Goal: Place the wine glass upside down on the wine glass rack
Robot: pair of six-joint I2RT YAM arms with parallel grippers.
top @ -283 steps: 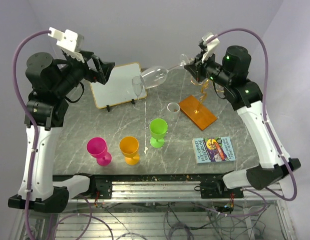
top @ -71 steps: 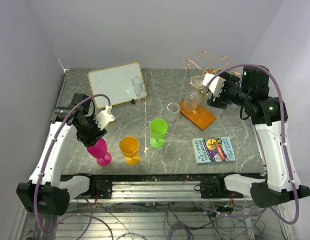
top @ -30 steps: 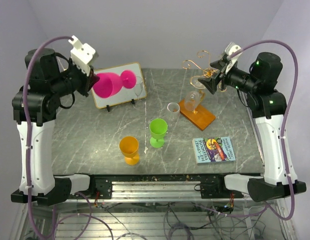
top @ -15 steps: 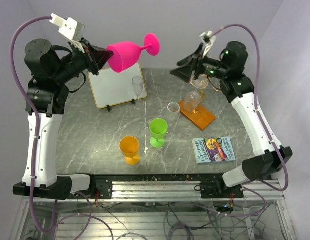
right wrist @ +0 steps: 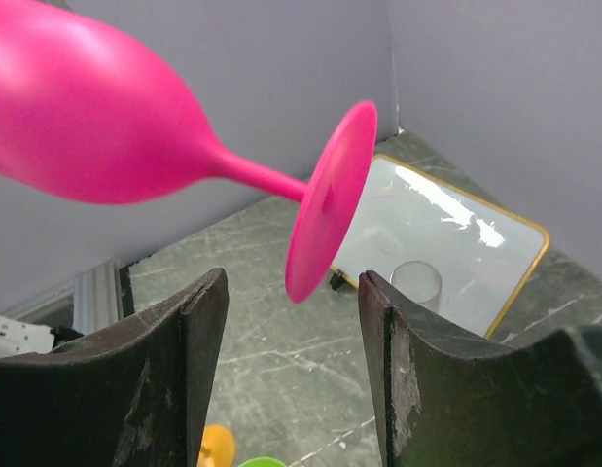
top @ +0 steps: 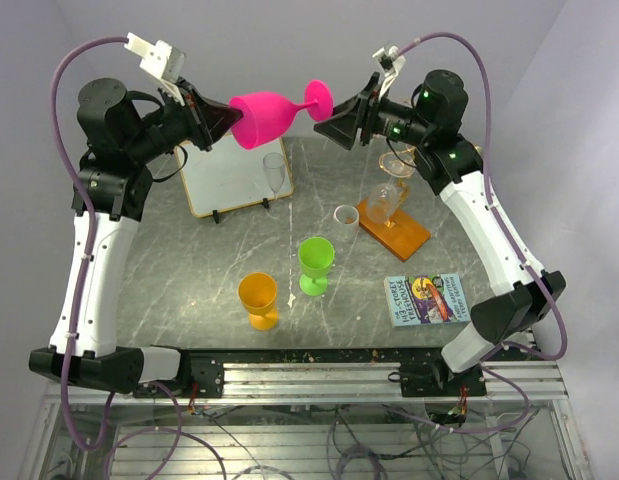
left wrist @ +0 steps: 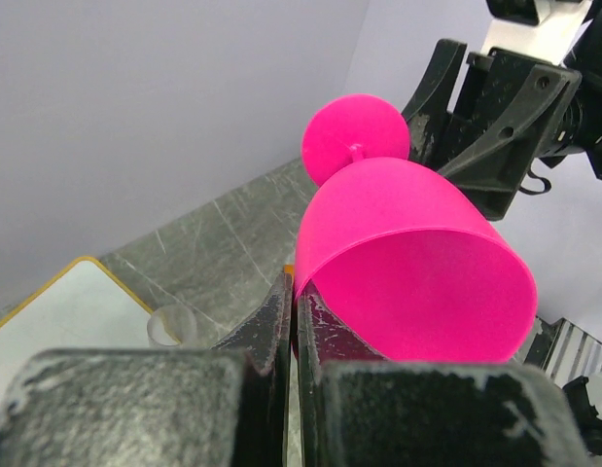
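**A hand-over is happening high in the air**

Nearest the arms' bases, a small picture book with a blue cover (top: 427, 299) is lying flat on the grey marble-look table (top: 179, 270). To its left, an orange plastic goblet (top: 258, 298) and a green plastic goblet (top: 315, 262) are standing upright, near each other. A little white ring-shaped cup (top: 345, 214) is sitting just behind them.

Farther back on the right, the gold wire wine glass rack with its flat orange base (top: 399, 232) is standing partly hidden under the right arm. A clear see-through glass (top: 382, 202) is already at the rack, bowl low. I cannot tell just how it is hooked on.

At the far left, a white board with a gold frame (top: 229, 172) is leaning on its stand, with a clear champagne flute right beside it.

Highest of all, the left gripper (left wrist: 293, 311) is pinching the rim of the pink plastic wine glass (top: 269, 115), which is lying sideways in the air. The right gripper (right wrist: 293, 282) is waiting with its fingers apart, one on each side of the glass's round foot (right wrist: 330, 199), not touching it.

The foot is thin and smooth, so it could slip out of a squeeze. If the left gripper lets go too soon, the pink glass could fall onto the table. It might also bump the clear glass at the rack.
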